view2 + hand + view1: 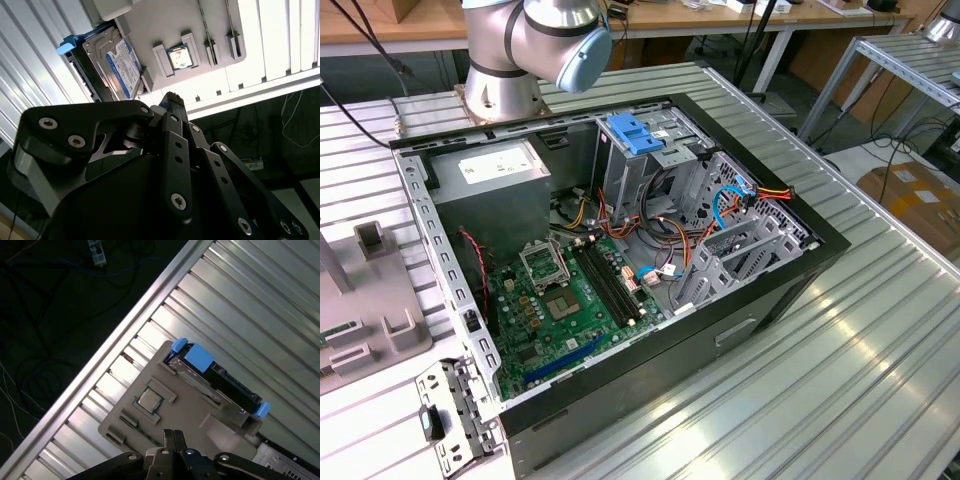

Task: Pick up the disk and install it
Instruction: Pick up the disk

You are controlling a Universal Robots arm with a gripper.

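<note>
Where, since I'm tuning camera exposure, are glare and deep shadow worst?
In the second wrist view the table blows out white, the disk is clear, and the end effector is near-black; in the first wrist view the floor is murky; the exterior view is evenly lit.

Arm [520,40]: silver-grey cylindrical joints, light-blue round cap [582,50], base just beside the computer case [650,375]. Gripper [172,97]: matte black linkage fingers [177,150], silver screw heads.
</note>
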